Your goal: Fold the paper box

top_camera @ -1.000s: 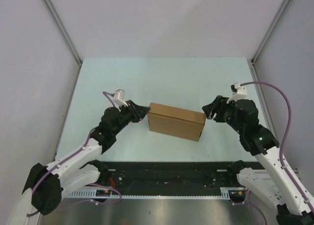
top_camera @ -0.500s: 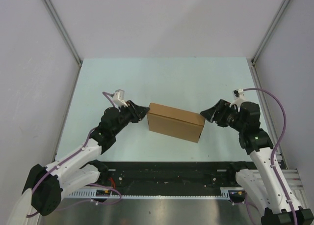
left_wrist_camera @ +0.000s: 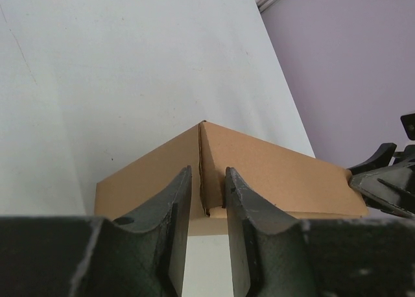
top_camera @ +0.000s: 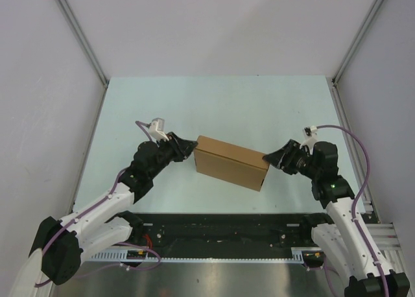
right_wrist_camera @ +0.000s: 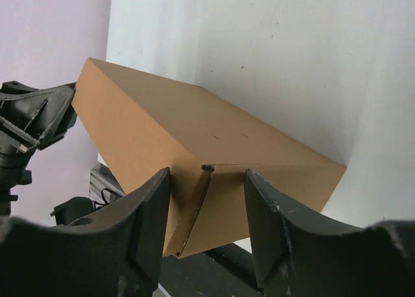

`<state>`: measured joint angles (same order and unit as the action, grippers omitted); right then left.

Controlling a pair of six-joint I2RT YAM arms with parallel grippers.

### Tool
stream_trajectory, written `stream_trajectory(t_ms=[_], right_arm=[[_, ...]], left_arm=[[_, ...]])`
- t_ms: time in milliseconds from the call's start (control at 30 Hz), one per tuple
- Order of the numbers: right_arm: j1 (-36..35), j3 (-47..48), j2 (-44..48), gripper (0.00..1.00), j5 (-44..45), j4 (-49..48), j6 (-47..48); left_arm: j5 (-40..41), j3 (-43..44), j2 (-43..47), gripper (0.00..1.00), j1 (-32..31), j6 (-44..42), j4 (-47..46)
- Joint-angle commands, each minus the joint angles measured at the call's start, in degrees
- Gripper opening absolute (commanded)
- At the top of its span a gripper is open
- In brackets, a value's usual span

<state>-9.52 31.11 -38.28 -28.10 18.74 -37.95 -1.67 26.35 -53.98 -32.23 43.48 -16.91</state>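
Note:
The paper box point(top_camera: 232, 162) is a closed brown cardboard box lying slantwise in the middle of the table. My left gripper point(top_camera: 191, 145) is at its left corner, open by a narrow gap. In the left wrist view the box's point(left_wrist_camera: 272, 174) corner seam shows just past the gripper's point(left_wrist_camera: 207, 172) tips. My right gripper point(top_camera: 269, 159) is open wider at the box's right end. In the right wrist view its fingers point(right_wrist_camera: 207, 174) frame the folded end flap of the box point(right_wrist_camera: 175, 125) without pinching it.
The pale green table point(top_camera: 214, 102) is walled by grey panels at the back and sides. A black rail point(top_camera: 220, 235) with cables runs along the near edge between the arm bases. The right gripper point(left_wrist_camera: 382, 180) shows in the left wrist view.
The right arm has swung lower and closer to the box's right end, and its jaws have narrowed a little. The left arm has stayed still.

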Motion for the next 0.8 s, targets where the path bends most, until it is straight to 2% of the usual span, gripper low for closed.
stream_trajectory(t_ms=[0, 100, 133, 333, 400, 433, 533, 600, 767], right_arm=[[0.1, -2.6, 0.5, 0.49, -0.4, -1.2, -0.5], [0.2, -4.5, 0.8, 0.39, -0.5, -1.5, -0.8], [0.2, -5.0, 1.3, 0.33, -0.6, -1.6, -1.0], [0.2, -8.5, 3.1, 0.18, 0.2, -0.6, -0.6], [0.1, -9.0, 3.8, 0.16, 0.6, -0.1, -0.3], [0.1, -9.2, 4.2, 0.15, 0.7, 0.1, -0.1], [0.2, -9.2, 4.9, 0.18, 0.9, 0.8, 0.2], [0.2, -9.1, 5.1, 0.19, 1.1, 0.9, 0.6], [0.2, -9.1, 5.1, 0.2, 1.1, 1.6, 1.3]], left_arm=[[2.7, -1.1, -1.7, 0.32, 0.2, -3.1, 10.1], [2.6, -1.5, -1.6, 0.32, 0.2, -3.1, 10.0], [2.6, -1.5, -1.7, 0.32, 0.2, -3.0, 10.0], [2.6, -1.7, -1.3, 0.33, 0.2, -2.5, 9.9], [2.6, -1.7, -1.1, 0.37, 0.2, -1.9, 9.6], [2.6, -1.7, -0.7, 0.46, 0.3, -1.8, 9.5], [0.6, -0.9, 0.0, 0.64, 0.6, -1.4, 8.9], [-1.3, -0.1, 0.1, 0.69, 1.4, -1.0, 8.5], [-6.1, 1.0, 0.4, 0.73, 4.2, 0.2, 7.3]])
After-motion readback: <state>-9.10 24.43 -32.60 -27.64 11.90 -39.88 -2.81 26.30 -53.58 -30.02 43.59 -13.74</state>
